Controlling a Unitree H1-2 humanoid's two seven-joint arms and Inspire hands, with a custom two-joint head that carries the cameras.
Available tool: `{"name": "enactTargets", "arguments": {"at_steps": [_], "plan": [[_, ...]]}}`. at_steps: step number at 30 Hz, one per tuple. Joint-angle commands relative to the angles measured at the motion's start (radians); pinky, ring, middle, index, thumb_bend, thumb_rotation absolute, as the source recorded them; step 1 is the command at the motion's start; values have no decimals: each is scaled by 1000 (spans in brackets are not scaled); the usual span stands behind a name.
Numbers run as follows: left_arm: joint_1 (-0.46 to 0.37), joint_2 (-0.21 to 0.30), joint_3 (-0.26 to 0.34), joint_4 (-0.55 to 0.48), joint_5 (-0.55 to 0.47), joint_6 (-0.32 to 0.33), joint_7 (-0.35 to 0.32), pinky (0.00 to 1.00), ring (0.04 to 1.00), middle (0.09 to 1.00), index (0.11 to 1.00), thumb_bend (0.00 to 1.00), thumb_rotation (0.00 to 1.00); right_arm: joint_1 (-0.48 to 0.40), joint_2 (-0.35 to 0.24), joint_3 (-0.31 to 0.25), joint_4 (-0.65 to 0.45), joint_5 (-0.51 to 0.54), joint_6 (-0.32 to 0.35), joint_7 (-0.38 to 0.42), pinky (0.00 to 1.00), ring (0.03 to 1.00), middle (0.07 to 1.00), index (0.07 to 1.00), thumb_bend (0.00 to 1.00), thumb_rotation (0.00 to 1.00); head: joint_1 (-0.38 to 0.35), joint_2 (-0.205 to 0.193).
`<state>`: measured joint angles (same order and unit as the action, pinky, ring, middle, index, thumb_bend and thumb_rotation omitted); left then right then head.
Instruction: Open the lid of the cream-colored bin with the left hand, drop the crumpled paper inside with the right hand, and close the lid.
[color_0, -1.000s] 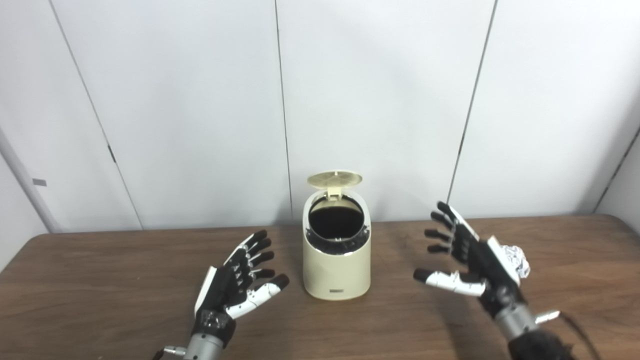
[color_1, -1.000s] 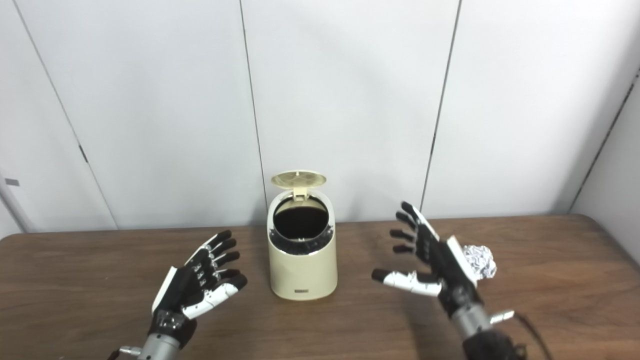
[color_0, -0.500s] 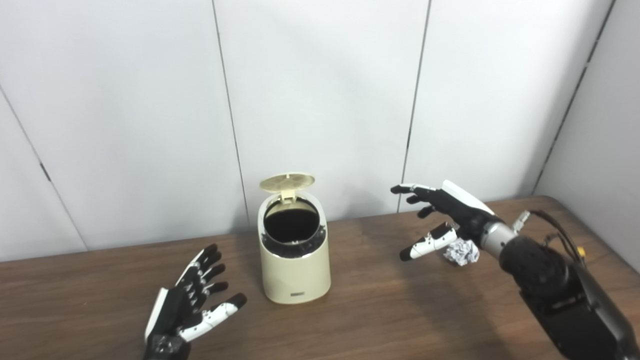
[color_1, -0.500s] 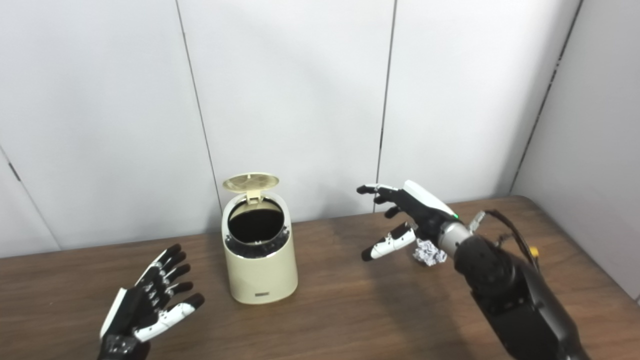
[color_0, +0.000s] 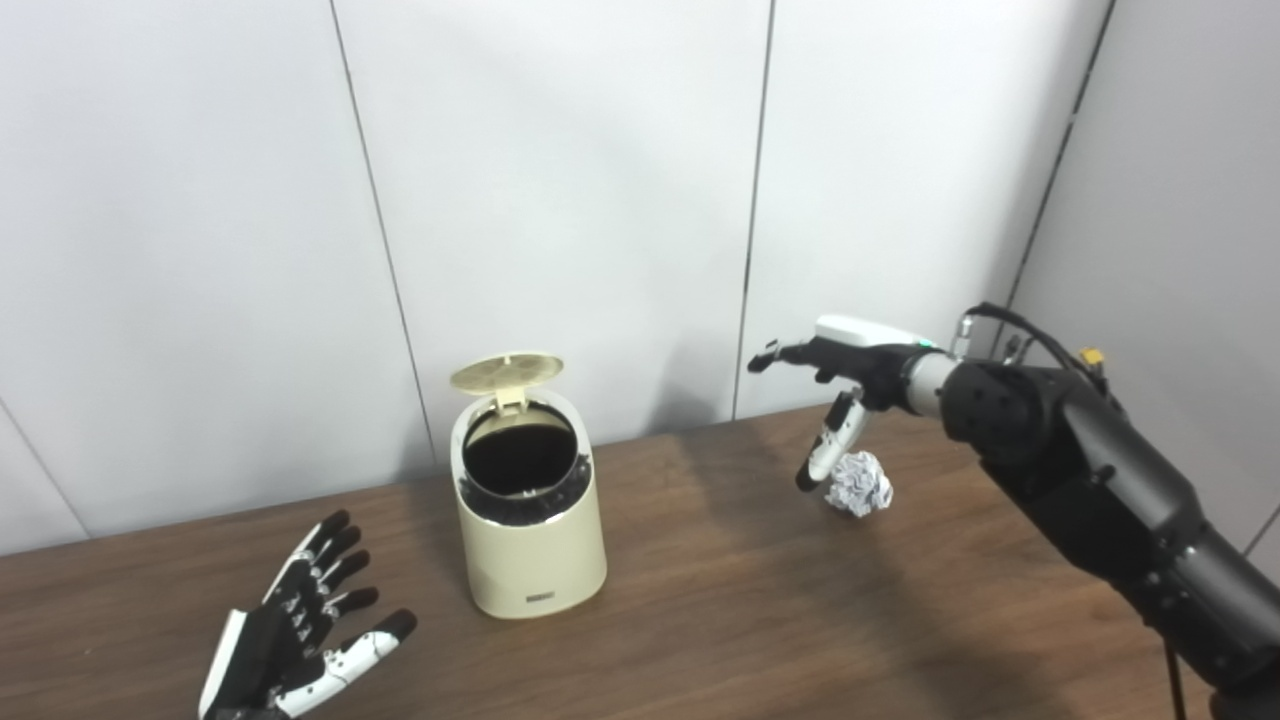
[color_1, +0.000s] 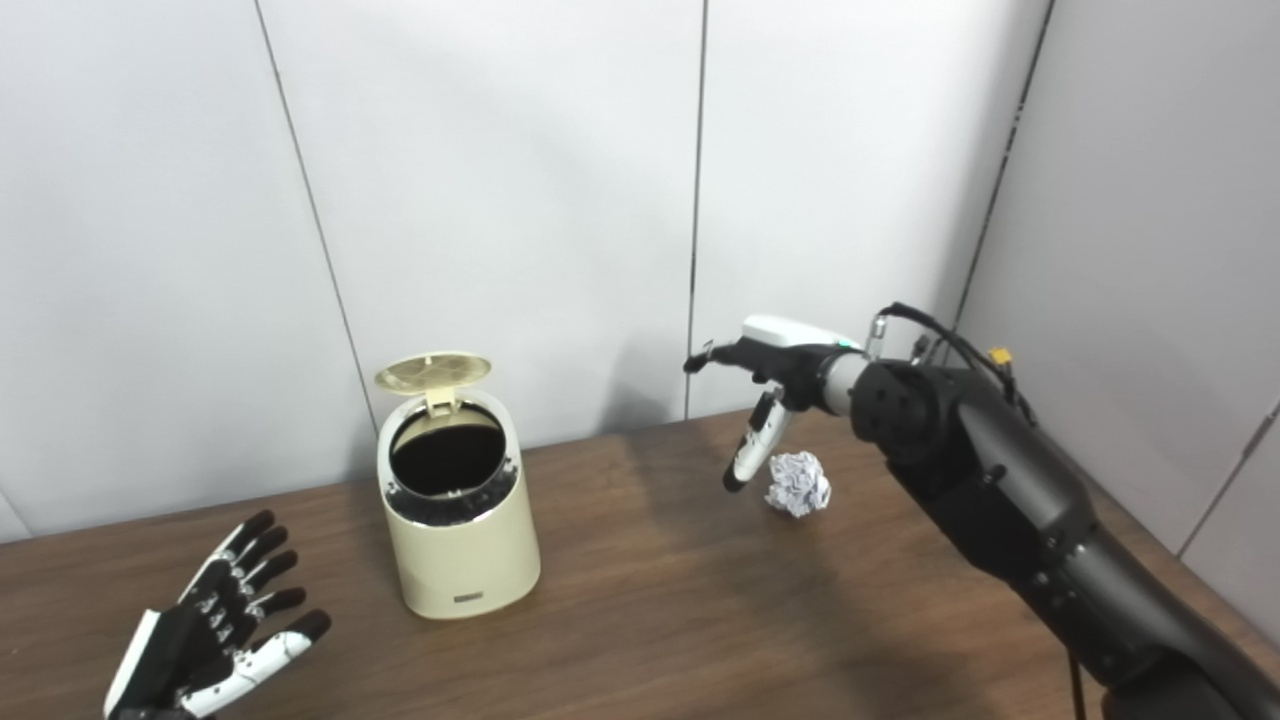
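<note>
Left eye view: the bin (color_0: 528, 520) stands on the surface (color_0: 760, 620) with its lid (color_0: 505, 370) tipped up at the back and the dark mouth bare, so the opening step looks done. The right hand (color_0: 850, 375) hovers with fingers spread and the thumb hanging down, holding nothing. The paper (color_0: 859, 483) lies on the surface just below the hand and right beside the thumb tip; I cannot tell whether they touch. The left hand (color_0: 290, 645) is spread, palm inward, low and well to the bin's left, with nothing in it.

Right eye view: the same layout. The right hand (color_1: 775, 375) is above and a little left of the paper (color_1: 798, 484), fingers reaching out past it toward the wall. The bin (color_1: 458, 520) sits well to the left of this hand, while the left hand (color_1: 205, 640) waits, open, near the lower corner.

The pick-up is the step in hand. To do it well, lower the palm squarely over the ball, bring the fingers down on the far side and the thumb on the near side, and close gently. A light ball may roll off if nudged first.
</note>
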<state>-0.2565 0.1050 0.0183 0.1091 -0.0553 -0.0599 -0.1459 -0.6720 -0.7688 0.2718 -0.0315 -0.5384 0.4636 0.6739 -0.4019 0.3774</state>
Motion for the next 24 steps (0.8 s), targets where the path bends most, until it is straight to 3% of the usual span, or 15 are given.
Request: {"name": "enactTargets", "arguments": {"at_steps": [1,4,10,16,24], "plan": [[-33,4,8,-17,1,-39,13,756,885,931,980,727,123,-64,-20,-19,20,-36,4,-13,855,957,966,876,841,153,-3,0],[-34,5,7,-16,8,-46,21,749,882,936,984,700,134,-64,-7,-25,52,-50,5,-14,783,915,955,868,830,178,-4,3],[-33,8,8,-25,17,-27,27,751,877,932,970,708,162,-64,20,-45,120,-84,6,20,839,941,964,885,820,214,-4,10],[-32,5,13,-18,13,-47,31,759,878,932,970,682,150,-73,7,4,187,-107,-2,42,834,943,976,894,846,285,-2,10],[-29,7,14,-29,13,-42,29,755,874,926,970,682,166,-66,8,32,242,-105,-15,35,831,938,973,913,823,276,-4,15]]}}
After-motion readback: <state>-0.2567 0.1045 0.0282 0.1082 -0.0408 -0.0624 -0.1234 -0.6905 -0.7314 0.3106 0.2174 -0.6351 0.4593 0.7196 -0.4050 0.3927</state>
